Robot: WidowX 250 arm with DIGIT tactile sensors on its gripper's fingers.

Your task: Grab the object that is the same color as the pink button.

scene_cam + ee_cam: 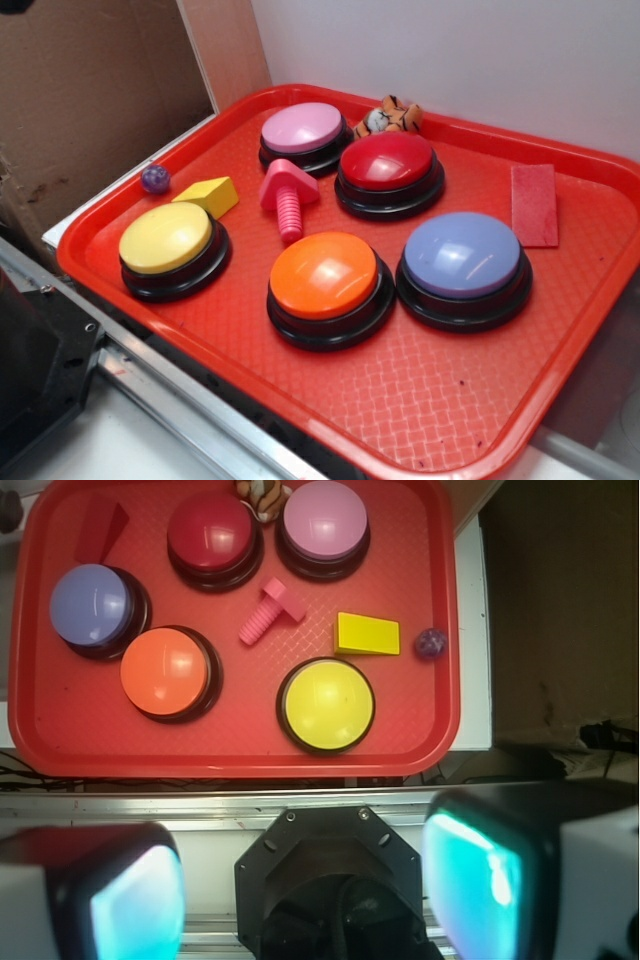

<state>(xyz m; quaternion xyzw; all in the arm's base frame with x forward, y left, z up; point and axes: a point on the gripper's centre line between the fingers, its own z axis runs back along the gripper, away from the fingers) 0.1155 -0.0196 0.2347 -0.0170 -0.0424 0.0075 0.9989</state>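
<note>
The object, a small bright pink toy bolt, lies on its side on the red tray, between the pink button and the orange button. The pink button stands at the tray's far side beside a red button. My gripper hangs high above the near rail, well short of the tray. It is open, its teal pads wide apart with nothing between them. In the exterior view the gripper is out of frame.
On the tray also stand yellow, orange and lavender-blue buttons, a yellow block, a flat red piece and a small striped toy. A purple ball rests just inside the tray's left rim. A metal rail runs along the front.
</note>
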